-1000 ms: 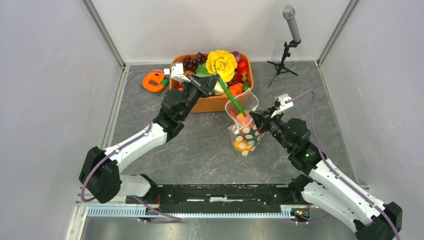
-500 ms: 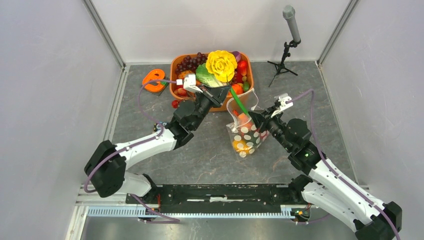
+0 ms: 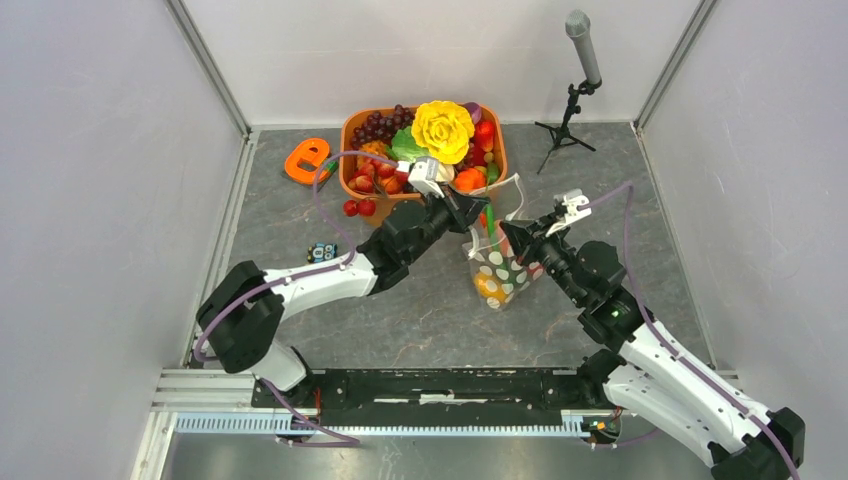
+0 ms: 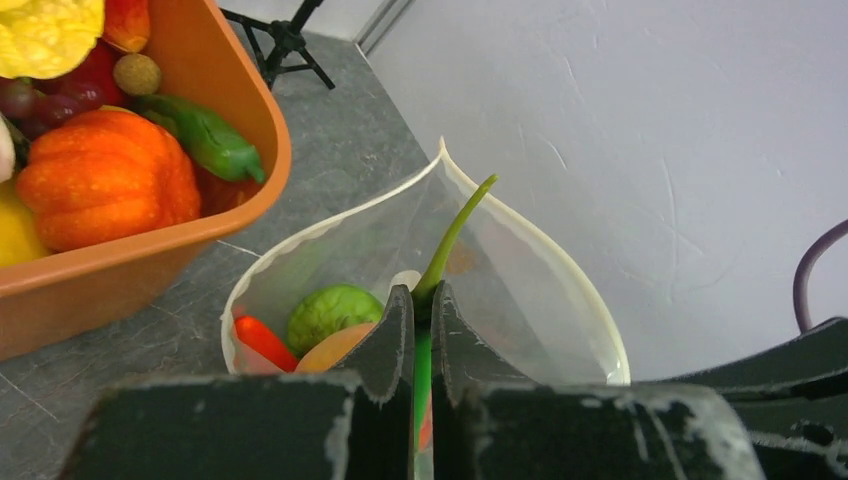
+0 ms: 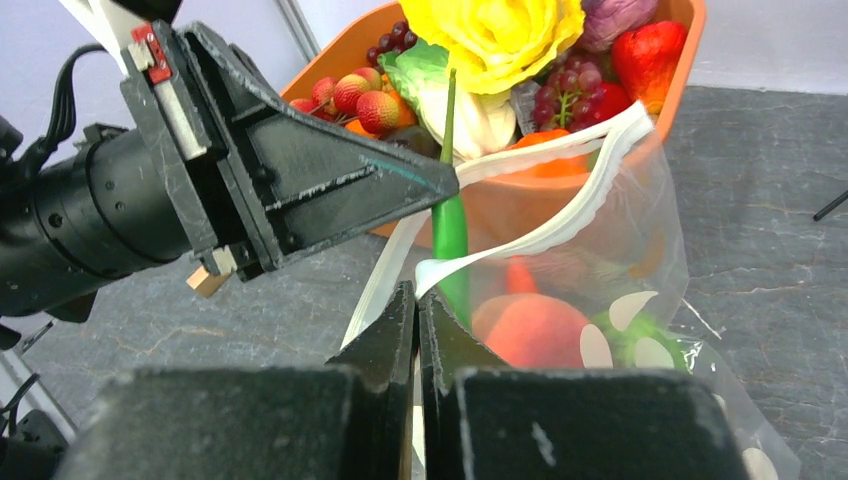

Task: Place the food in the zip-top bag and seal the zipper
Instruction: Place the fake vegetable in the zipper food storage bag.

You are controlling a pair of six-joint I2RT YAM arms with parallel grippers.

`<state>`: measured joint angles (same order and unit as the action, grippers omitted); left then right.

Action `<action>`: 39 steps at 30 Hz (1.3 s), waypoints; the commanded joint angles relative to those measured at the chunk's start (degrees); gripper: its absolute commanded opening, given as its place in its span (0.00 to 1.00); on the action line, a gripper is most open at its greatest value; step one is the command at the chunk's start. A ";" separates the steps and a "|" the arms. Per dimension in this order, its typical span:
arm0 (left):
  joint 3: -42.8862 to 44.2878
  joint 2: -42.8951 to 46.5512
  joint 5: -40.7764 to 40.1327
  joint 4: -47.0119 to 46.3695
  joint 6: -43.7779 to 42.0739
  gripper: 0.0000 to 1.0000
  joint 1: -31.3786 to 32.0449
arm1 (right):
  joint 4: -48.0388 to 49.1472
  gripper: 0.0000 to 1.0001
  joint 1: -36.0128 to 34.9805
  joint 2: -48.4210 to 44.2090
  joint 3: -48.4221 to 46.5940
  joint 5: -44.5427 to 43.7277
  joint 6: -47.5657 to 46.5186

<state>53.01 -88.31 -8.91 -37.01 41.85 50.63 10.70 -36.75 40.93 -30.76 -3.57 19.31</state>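
Top external view, and my two arms meet over the bag (image 3: 497, 268). It stands upright a little right of the table's middle, just off the near right corner of the orange tub (image 4: 150, 270). My left gripper (image 3: 472, 212) is pressed tight on a long green pepper (image 4: 455, 232). I'm pinching it partway up, its thin stem poking out past my fingertips and its lower end hanging inside the bag's open mouth.

Left wrist view now: beneath my jaws a slim red pepper (image 4: 262, 340), a round green fruit (image 4: 330, 312) and a peach (image 4: 335, 348) lie inside the bag.

Over to the right wrist view: my right gripper (image 5: 415, 300) is clamped on the bag's near rim, nipping the whitish zipper (image 5: 560, 222). That strip is unsealed, its two sides bowed apart into a leaf shape.

The tub sits at the table's far edge, heaped with grapes (image 3: 385, 125) and a yellow flower (image 3: 442, 125). Two small red fruits (image 3: 358, 208) lie on the table beside its near left corner. A microphone (image 3: 583, 45) stands by the far right corner.
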 commanded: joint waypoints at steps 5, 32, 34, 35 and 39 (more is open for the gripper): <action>7.26 -2.38 7.74 9.94 -10.18 0.02 1.56 | 4.68 0.03 -0.16 -1.30 -0.65 -2.11 0.19; 22.56 -12.59 28.46 38.47 -16.72 0.08 1.66 | 8.42 0.02 -0.16 -1.54 1.09 2.72 -1.13; 23.58 -13.19 31.11 38.41 -17.21 0.15 1.66 | 9.15 0.02 -0.16 -1.89 1.40 3.40 -1.87; 23.91 -13.41 32.46 38.34 -17.38 0.21 1.66 | 8.82 0.02 -0.16 -1.98 1.32 3.40 -2.00; 24.20 -12.66 36.59 37.43 -19.13 0.38 1.66 | 6.60 0.02 -0.16 -2.88 2.05 -2.18 -1.22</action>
<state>75.26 -100.90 19.92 -1.58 26.35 51.70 11.57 -36.71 39.86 -28.36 -3.01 18.57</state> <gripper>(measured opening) 0.309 0.031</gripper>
